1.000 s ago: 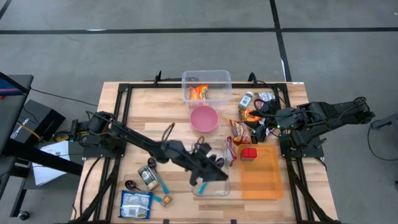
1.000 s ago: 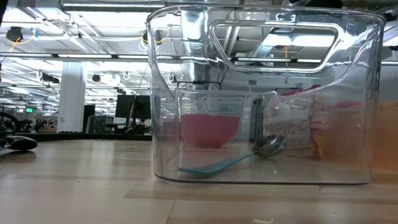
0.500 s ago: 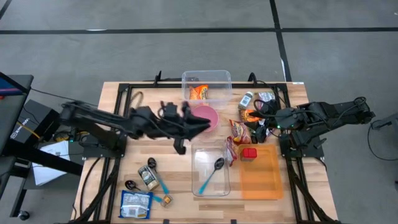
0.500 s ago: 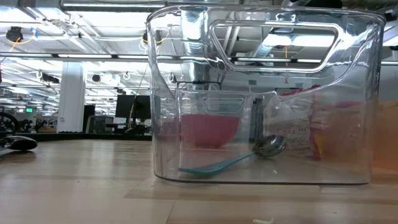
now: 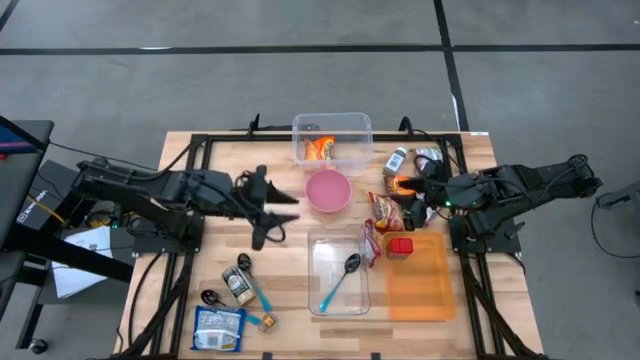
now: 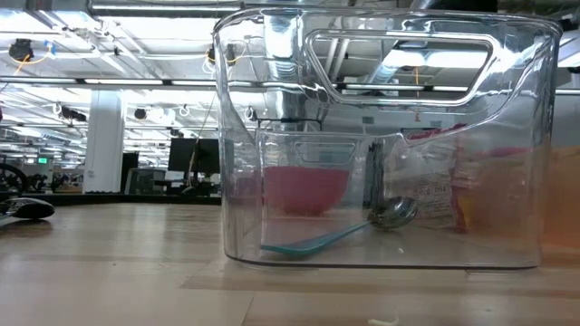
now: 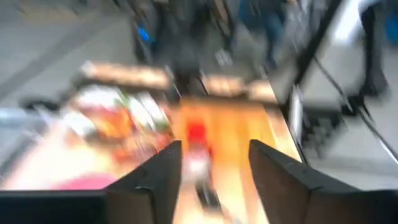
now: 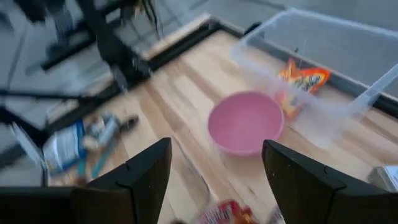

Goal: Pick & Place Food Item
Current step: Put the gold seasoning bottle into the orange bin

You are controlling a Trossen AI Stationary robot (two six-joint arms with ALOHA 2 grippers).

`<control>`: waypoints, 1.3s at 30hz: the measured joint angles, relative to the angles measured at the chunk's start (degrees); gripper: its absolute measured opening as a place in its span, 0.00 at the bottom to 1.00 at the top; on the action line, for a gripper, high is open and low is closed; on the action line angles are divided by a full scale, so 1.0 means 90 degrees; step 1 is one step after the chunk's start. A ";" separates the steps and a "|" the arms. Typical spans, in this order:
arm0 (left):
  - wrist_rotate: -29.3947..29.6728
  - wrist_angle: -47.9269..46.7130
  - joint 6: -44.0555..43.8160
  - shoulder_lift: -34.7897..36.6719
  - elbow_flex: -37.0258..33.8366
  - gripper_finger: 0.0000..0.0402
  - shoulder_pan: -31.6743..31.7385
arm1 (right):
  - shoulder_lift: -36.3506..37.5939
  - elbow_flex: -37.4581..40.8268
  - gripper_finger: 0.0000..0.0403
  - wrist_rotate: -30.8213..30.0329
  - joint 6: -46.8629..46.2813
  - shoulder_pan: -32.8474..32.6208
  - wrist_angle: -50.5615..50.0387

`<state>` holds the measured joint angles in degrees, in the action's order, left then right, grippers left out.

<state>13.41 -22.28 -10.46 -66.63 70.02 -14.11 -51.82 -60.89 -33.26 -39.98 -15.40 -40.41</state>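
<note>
Left gripper (image 5: 285,208) hovers over bare wooden table (image 5: 225,170), left of the pink round bowl (image 5: 328,190); fingers spread, holding nothing. Right gripper (image 5: 418,192) hangs above snack packets at the right; fingers spread, empty. Teal-handled metal spoon (image 5: 340,280) lies inside the clear plastic bin (image 5: 338,306) at front centre. Orange snack bag (image 5: 320,149) sits in the rear clear tub (image 5: 332,125). No label text legible.
</note>
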 joint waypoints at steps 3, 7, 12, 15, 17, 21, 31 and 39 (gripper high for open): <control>-0.0651 -0.1108 0.0003 -0.0030 0.0000 0.57 -0.0002 | -0.0002 0.0001 0.61 -0.0263 -0.0013 0.0005 0.0490; -0.1279 -0.2778 0.0163 -0.0047 -0.0007 0.67 -0.0007 | -0.0002 0.0001 0.61 -0.0424 -0.0012 0.0010 0.1088; -0.1997 -0.4102 0.0865 -0.0019 -0.0177 0.72 -0.0128 | -0.0082 -0.0002 0.61 -0.0507 -0.0014 0.0005 0.1632; -0.2354 -0.4371 0.1249 0.0000 -0.0416 0.73 -0.0401 | -0.0215 0.0000 0.61 -0.0500 -0.0009 0.0002 0.1875; -0.2381 -0.4437 0.1442 -0.0005 -0.0631 0.73 -0.0643 | -0.0329 -0.0004 0.61 -0.0501 -0.0013 0.0002 0.2065; -0.2382 -0.4290 0.1561 -0.0005 -0.1141 0.73 -0.1154 | -0.0625 -0.0002 0.61 -0.0475 -0.0016 0.0002 0.2299; -0.2496 -0.3111 0.1056 -0.0005 -0.2733 0.73 -0.2022 | -0.0908 -0.0002 0.61 -0.0449 -0.0086 -0.0361 0.2644; -0.2011 -0.2546 0.0711 -0.0005 -0.3211 0.73 -0.2025 | -0.0893 -0.0002 0.61 -0.0452 -0.0133 -0.0787 0.2658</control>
<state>-4.69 -45.19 -4.06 -66.67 41.12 -32.34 -59.86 -60.90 -37.32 -41.18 -22.48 -16.48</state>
